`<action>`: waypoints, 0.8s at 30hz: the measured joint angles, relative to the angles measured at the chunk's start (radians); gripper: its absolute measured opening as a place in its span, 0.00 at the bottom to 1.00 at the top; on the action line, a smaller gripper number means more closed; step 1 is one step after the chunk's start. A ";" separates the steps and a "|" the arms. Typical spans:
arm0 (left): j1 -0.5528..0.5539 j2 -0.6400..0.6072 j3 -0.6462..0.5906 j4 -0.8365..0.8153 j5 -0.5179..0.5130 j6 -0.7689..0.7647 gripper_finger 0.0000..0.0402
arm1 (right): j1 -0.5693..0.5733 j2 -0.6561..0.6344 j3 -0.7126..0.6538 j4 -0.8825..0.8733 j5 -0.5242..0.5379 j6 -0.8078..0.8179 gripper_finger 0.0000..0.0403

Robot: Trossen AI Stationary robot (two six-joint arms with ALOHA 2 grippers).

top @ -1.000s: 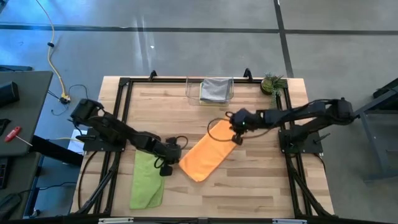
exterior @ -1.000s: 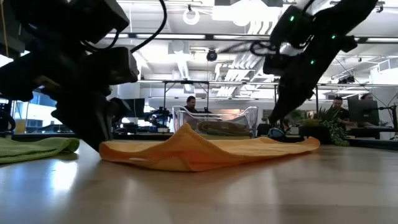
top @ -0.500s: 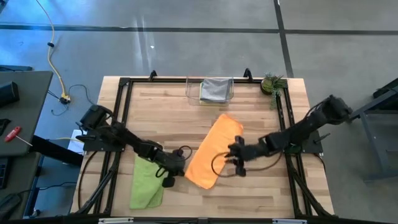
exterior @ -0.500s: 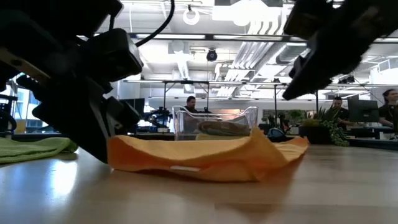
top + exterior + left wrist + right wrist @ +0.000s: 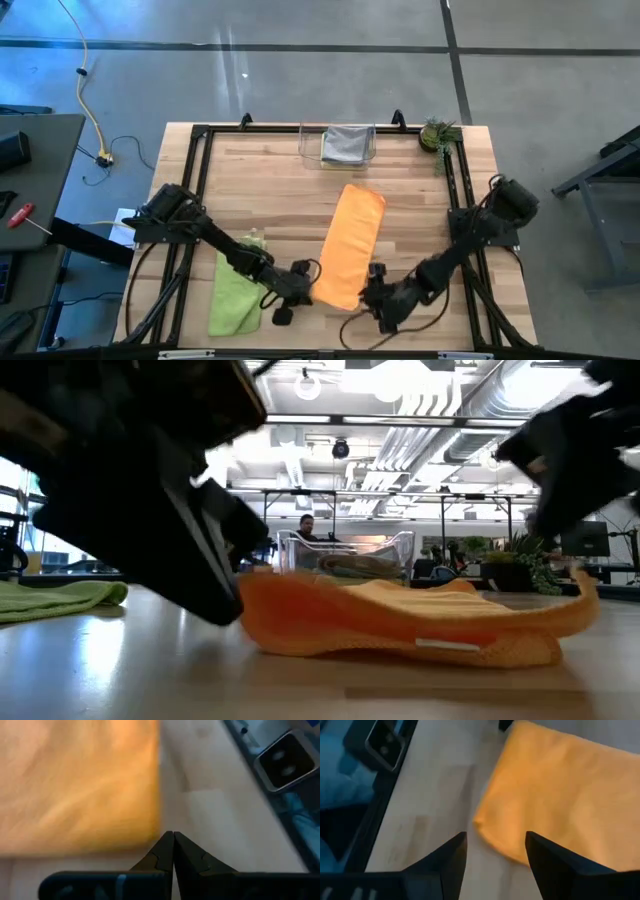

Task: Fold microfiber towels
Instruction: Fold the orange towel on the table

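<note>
Both grippers have swung toward six o'clock, turning the orange towel [image 5: 349,246]; right gripper [image 5: 372,297] jaws parted, left gripper [image 5: 298,285] jaws closed, empty.

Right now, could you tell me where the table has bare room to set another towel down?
Bare wood lies between the clear bin and the orange towel, and right of that towel. The front is crowded: lime green towel, left tool, right tool.
</note>
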 joint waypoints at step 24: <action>-0.094 -0.110 0.070 -0.184 -0.126 0.013 0.00 | 0.044 0.295 0.224 -0.085 0.182 -0.097 0.48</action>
